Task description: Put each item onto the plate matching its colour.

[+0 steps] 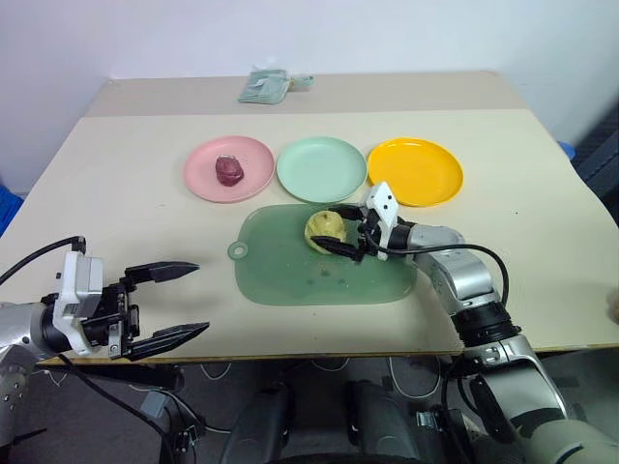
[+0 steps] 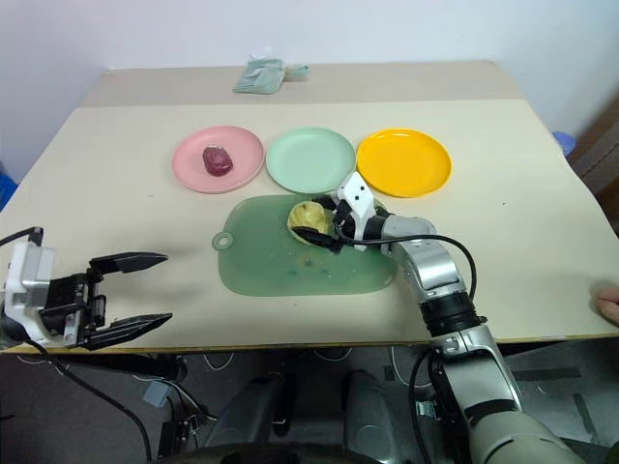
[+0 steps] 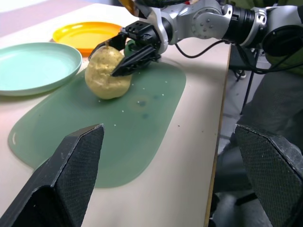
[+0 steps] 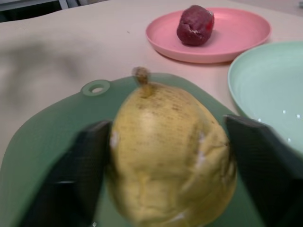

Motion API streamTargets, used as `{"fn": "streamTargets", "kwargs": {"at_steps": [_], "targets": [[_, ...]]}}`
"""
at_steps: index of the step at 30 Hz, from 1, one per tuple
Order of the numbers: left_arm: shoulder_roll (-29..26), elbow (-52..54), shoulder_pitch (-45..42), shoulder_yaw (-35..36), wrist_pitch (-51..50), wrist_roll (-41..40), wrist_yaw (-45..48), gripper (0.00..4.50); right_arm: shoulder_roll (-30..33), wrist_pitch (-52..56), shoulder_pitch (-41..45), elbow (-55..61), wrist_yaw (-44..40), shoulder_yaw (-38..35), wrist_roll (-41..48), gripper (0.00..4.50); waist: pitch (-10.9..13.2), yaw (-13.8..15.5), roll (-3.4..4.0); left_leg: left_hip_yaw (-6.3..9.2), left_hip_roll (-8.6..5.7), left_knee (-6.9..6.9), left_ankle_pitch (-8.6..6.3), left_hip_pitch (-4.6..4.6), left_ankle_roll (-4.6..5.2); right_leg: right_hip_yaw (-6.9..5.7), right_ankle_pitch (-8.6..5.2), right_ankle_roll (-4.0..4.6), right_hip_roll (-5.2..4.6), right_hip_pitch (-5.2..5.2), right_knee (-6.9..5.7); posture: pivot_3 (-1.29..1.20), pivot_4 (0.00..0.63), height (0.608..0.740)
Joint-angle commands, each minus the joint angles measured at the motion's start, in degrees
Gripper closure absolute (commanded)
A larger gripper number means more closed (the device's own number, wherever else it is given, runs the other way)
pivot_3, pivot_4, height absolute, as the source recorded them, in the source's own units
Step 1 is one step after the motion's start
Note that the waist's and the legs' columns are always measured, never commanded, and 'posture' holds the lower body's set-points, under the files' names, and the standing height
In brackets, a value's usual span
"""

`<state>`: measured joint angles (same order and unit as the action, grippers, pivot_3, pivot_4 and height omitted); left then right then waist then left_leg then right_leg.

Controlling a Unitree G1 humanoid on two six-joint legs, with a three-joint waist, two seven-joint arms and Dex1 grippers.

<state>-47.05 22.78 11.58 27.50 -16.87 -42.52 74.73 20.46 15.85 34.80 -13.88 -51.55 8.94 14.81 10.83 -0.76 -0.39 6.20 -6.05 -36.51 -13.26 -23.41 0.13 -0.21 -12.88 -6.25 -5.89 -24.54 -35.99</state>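
Observation:
A pale yellow ball with a stem tip (image 1: 324, 230) rests on the translucent green mat (image 1: 290, 275). My right gripper (image 1: 334, 230) is still closing round the ball, one black finger at each side, as the right wrist view shows on the ball (image 4: 170, 151). A dark maroon ball (image 1: 230, 169) lies on the pink plate (image 1: 198, 179). The mint green plate (image 1: 321, 169) and the orange-yellow plate (image 1: 416, 172) hold nothing. My left gripper (image 1: 198, 298) hangs open over the table's near left edge, a short way left of the mat.
A folded pale green packet (image 1: 271, 85) lies at the table's far edge. A person's hand (image 2: 609, 307) shows at the right edge of the table. The three plates stand in a row just behind the mat.

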Motion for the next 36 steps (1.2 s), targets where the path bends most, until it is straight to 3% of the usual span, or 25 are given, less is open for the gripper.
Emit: {"fn": "streamTargets", "kwargs": {"at_steps": [1,6,11,22,29,33,36], "targets": [[0.2,1.6,-0.2,0.3,0.5,-0.8,-0.8,0.0,-0.3,-1.5,1.2,0.0,-0.3,-0.9,-0.1,1.91,0.0,0.0,0.0,0.0,0.0,0.02,0.0,0.01,0.0,0.0,0.0,0.0,0.0,0.0,0.0,0.0,0.15,0.74],[1.5,2.7,-1.3,-0.5,-1.3,-2.1,-4.7,0.0,-0.5,-1.8,2.2,0.5,1.2,-3.1,0.7,1.91,0.0,0.0,0.01,0.0,0.0,0.06,0.02,0.02,-0.02,0.0,0.0,0.01,0.0,-0.01,0.0,0.0,0.15,0.74],[3.8,6.0,-4.8,-3.3,-5.1,-4.7,-12.1,0.0,0.0,-3.0,9.1,-3.8,5.0,-8.6,1.9,1.91,0.0,0.0,0.01,0.0,-0.01,0.06,0.05,0.02,-0.07,0.0,0.02,0.01,0.01,-0.03,-0.01,0.0,0.15,0.74],[6.7,10.6,-12.8,-11.6,-8.0,-4.4,-21.8,0.0,4.9,-24.8,29.9,-49.2,16.4,-13.8,-7.4,1.91,0.0,-0.3,0.0,-0.05,-0.02,0.36,0.13,0.08,-0.16,0.01,0.13,-0.07,0.02,-0.07,0.06,0.0,0.15,0.74],[7.8,11.6,-13.3,-13.6,-8.0,-4.0,-25.0,0.0,4.2,-27.8,32.2,-60.9,24.1,-14.5,-11.4,1.91,0.0,-0.6,0.01,-0.09,0.0,0.41,0.15,0.08,-0.18,0.08,0.13,-0.07,0.05,-0.11,0.04,0.0,0.15,0.74],[7.7,11.9,-13.3,-13.8,-8.1,-4.4,-25.7,0.0,3.8,-27.8,32.2,-62.0,26.3,-14.6,-13.1,0.02,0.0,-0.6,0.02,-0.09,0.0,0.38,0.16,0.08,-0.2,0.08,0.13,-0.06,0.06,-0.11,0.01,0.0,0.15,0.74],[7.5,11.7,-13.1,-13.7,-8.0,-4.6,-25.6,0.0,4.2,-28.9,32.9,-61.3,25.5,-15.0,-13.4,0.02,0.0,-0.5,0.02,-0.09,0.0,0.38,0.17,0.08,-0.2,0.08,0.13,-0.06,0.06,-0.11,0.0,0.0,0.15,0.74]]}}
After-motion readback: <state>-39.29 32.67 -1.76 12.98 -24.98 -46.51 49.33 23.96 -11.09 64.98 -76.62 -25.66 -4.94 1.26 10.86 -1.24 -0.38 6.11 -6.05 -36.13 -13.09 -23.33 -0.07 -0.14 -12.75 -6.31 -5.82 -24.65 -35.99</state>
